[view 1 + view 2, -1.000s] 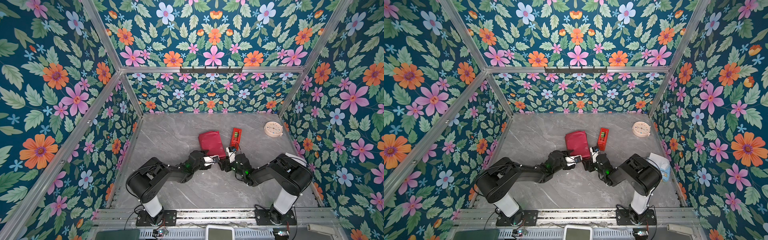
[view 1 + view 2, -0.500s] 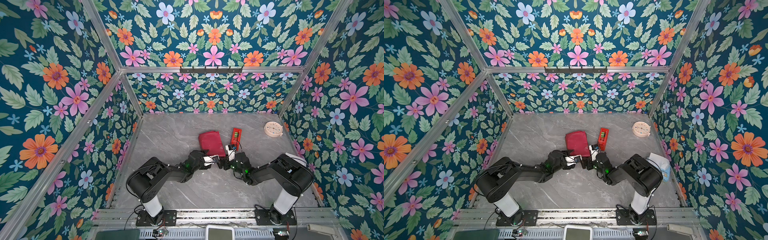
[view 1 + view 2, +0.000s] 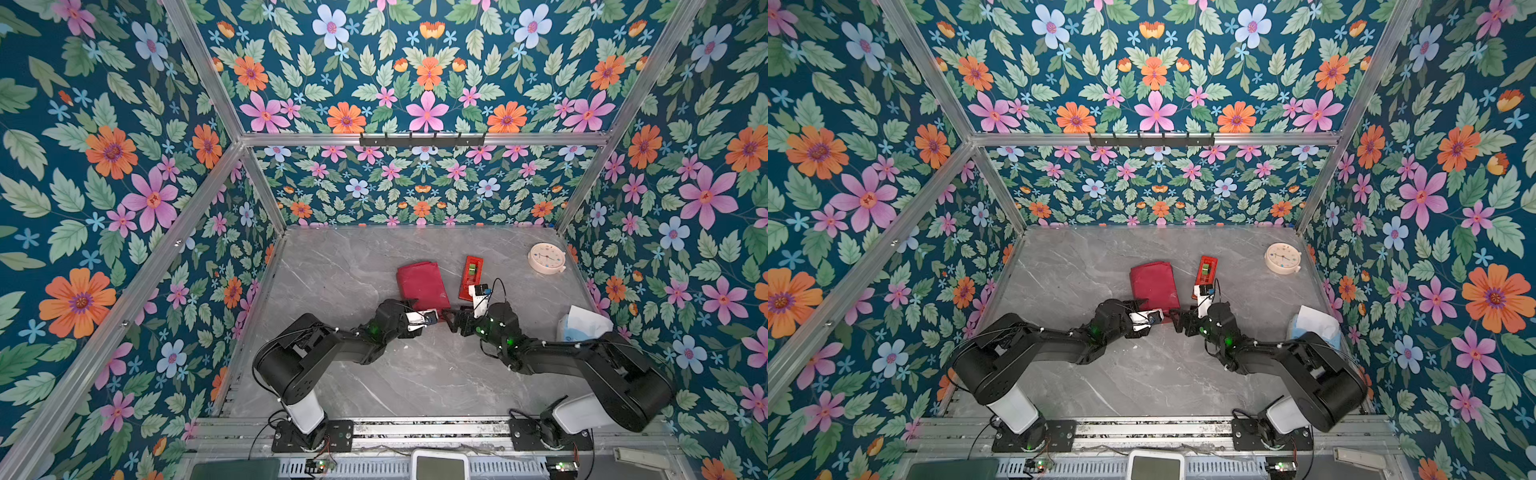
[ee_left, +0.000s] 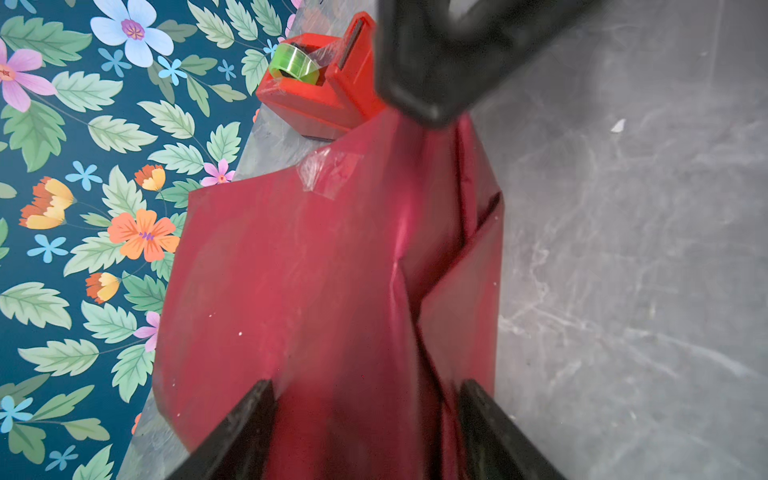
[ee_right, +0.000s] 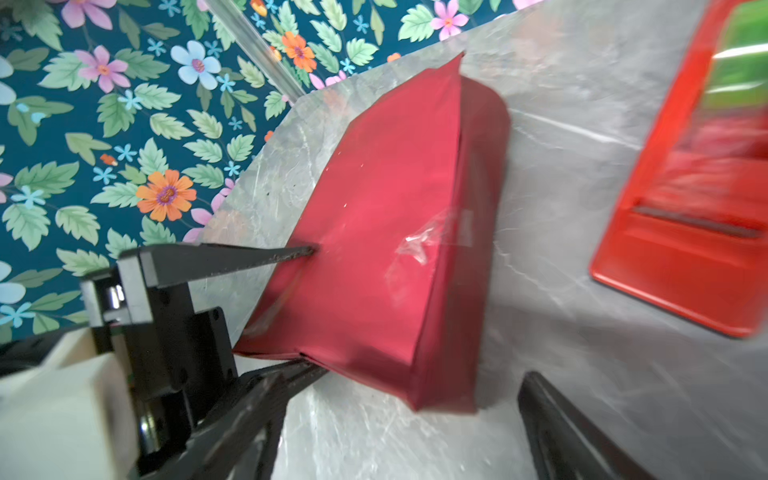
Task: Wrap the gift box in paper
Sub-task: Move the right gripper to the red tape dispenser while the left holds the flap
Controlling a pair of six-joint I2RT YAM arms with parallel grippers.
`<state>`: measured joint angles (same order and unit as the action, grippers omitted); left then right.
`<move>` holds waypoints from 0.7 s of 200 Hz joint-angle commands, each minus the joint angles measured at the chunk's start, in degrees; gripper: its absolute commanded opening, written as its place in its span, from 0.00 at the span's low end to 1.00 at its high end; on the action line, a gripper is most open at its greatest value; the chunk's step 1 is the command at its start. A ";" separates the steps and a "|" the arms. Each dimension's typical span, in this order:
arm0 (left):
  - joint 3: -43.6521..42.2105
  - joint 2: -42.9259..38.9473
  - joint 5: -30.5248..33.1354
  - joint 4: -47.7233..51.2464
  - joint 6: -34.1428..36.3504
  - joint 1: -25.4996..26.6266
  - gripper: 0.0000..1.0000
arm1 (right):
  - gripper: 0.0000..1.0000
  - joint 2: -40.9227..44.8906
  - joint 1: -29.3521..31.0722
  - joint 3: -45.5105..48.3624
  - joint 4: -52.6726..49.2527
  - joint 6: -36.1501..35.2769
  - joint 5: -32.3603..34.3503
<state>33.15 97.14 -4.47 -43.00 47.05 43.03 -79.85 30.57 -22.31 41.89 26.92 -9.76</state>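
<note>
Over last second: slight further spreading at right gripper (image 3: 452,321), now wide open and empty, close by near corner of parcel. No shift in paper (image 3: 419,282) or left gripper (image 4: 368,386). Reads as release after end fold; taping likely next. Gift box hidden under paper, mid-table, just beside tape dispenser (image 3: 471,276); tape strip (image 4: 328,170) already on. Left jaws wide, fingers (image 4: 253,411) against paper-covered near end, holding it.

My left gripper (image 4: 365,386) straddles the maroon paper's (image 4: 291,270) near end, fingers (image 4: 249,415) spread. A clear tape strip (image 4: 328,170) lies on one fold. The right gripper (image 4: 428,83) is by the near corner beside a red tape dispenser (image 4: 332,99) on the grey table (image 4: 623,249).
</note>
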 commanded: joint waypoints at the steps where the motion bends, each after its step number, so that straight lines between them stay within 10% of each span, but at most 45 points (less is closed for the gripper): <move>1: -0.19 0.31 -0.76 0.76 0.33 -0.38 0.71 | 0.89 6.25 -1.10 -2.24 -15.52 -1.44 -1.70; 140: -0.01 1.03 -2.21 0.29 1.73 -1.15 0.71 | 0.71 0.62 -20.29 -21.83 -38.20 14.02 -19.36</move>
<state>33.15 98.00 -6.33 -44.42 48.27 42.02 -75.92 12.69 -41.04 5.78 35.97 -25.28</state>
